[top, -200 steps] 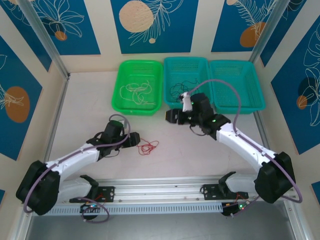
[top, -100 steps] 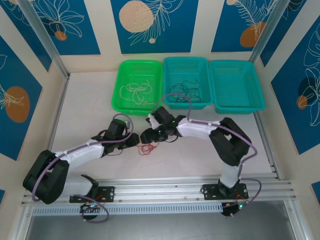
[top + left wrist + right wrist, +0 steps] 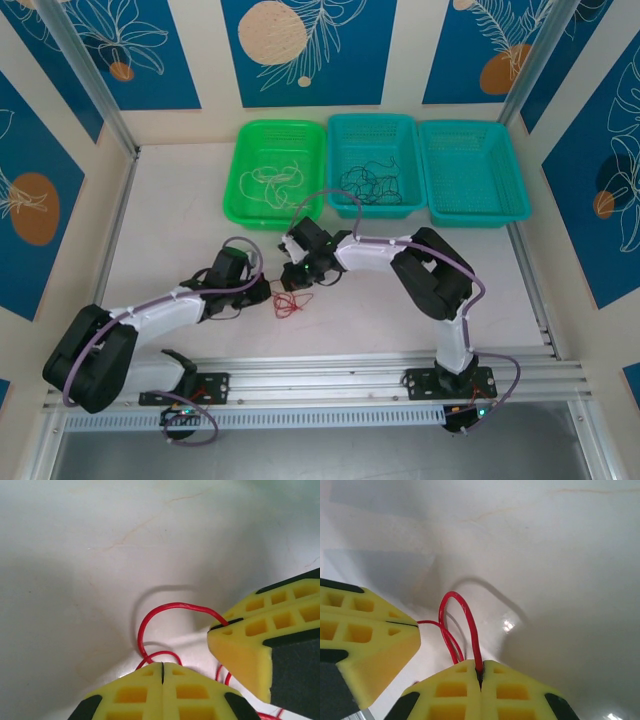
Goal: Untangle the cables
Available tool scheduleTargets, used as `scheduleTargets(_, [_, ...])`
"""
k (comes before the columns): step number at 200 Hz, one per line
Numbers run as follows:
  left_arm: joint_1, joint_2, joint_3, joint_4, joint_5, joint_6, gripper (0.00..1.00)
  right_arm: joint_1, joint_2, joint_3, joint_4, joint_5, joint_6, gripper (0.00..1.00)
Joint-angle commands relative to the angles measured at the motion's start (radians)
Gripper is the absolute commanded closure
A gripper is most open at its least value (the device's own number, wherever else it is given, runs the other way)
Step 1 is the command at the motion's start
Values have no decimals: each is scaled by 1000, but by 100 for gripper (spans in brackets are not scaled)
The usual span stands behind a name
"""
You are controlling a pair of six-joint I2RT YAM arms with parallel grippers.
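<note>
My left claw (image 3: 162, 666) is pinched shut with no cable in it. The red strands pass behind my fingertips, and one arches over to my right claw. My right claw (image 3: 480, 672) is closed on the red cable, and its loop rises out of the seam toward 11 o'clock. The two claws sit tip to tip, close together, near the middle of the table (image 3: 170, 220). The loose part of the red cable lies in a small curl just at 6 o'clock from them.

Farther out, at 12 o'clock, the green basket (image 3: 240, 150) holds the cream cables (image 3: 275, 185). At 1 o'clock the middle teal basket (image 3: 372, 120) holds the black cables (image 3: 365, 185). A second teal basket (image 3: 470, 125) stands beside it at 2 o'clock.

I judge the job well along. Cream and black are already sorted by colour, and the red cable is the only one I can see out on the table. What is left, I think, is to grip it with both claws and draw them apart to open its curl, then carry it to a basket, likely the second teal one. I cannot tell whether the red is one strand or several, or how tightly it is knotted.
</note>
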Motion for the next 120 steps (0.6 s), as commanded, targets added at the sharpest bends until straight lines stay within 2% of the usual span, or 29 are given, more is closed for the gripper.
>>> scheduleTargets(1, [21,-2,-30,14,-18,-20,100,-16,-78,-19,-11,7,7,100])
scheduleTargets(48, [62,-55,-72,17,-32,-5,100,-134,-262,-192,125,-50,120,100])
scheduleTargets(78, [70,-102,-95,157,97,51,100,-156,-290,-227,144,-104,116,100])
scheduleTargets(82, [72,-115,-97,175,109,49,96,-153,-287,-226,141,-107,114,100])
scheduleTargets(91, [75,-149,-92,191,120,37,77,-148,-281,-226,144,-109,117,100])
scheduleTargets(96, [78,-167,-87,192,125,27,70,-148,-278,-226,146,-109,122,100])
scheduleTargets(120, [113,-214,-72,248,202,-92,57,-153,-271,-239,181,-115,157,100])
